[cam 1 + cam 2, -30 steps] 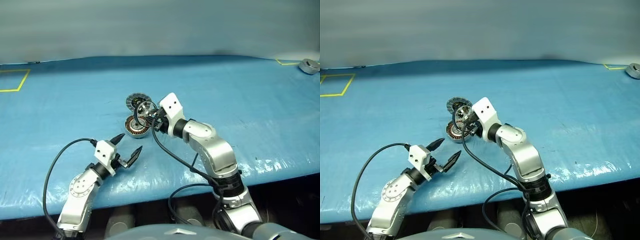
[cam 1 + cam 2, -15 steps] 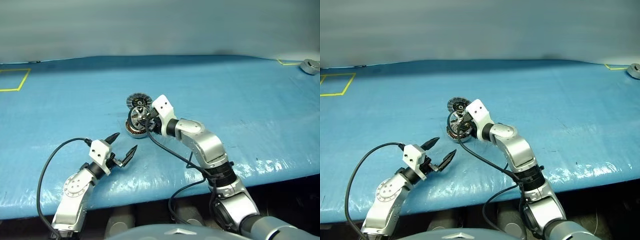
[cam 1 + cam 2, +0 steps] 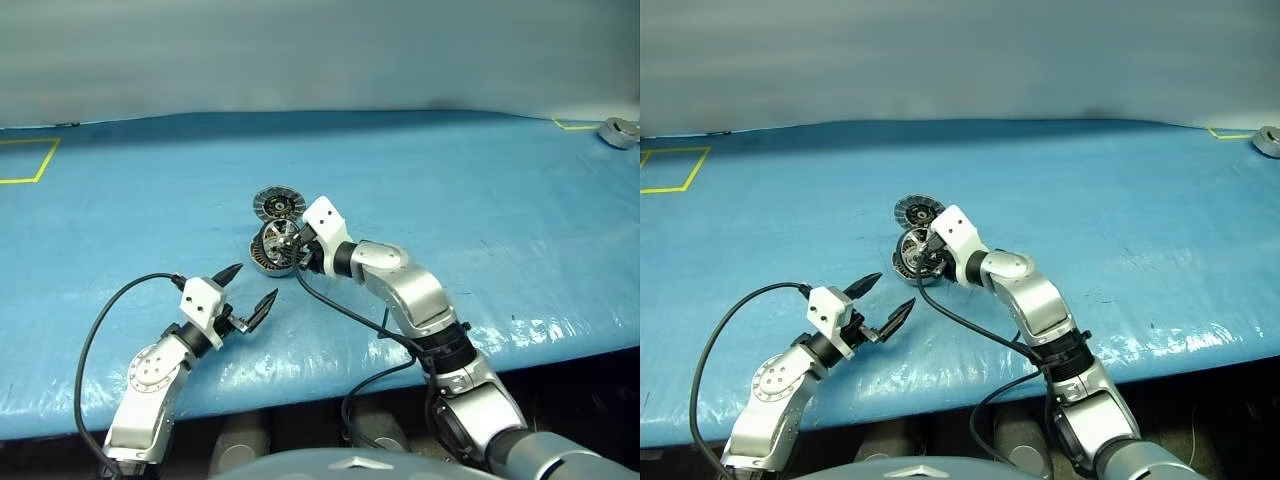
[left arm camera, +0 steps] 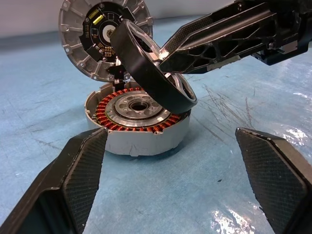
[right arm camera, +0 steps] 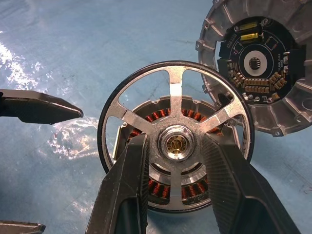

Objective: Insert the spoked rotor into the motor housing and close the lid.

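Two silver metal arms, each built from rounded, glossy segments with black bands at the joints. The left arm (image 3: pixel 160 375) shows a round disc-shaped joint cover ringed with small screws. A white, boxy wrist block caps each arm, the right one (image 3: pixel 328 222) carrying two small dark holes on its face. A thick black cable (image 3: pixel 100 340) loops out from the left wrist; another black cable (image 3: pixel 340 310) trails under the right arm (image 3: pixel 410 295). The fingers (image 4: pixel 73 180) are black, tapering to points, their inner faces covered in fine checkered texture, with open lattice framing behind.
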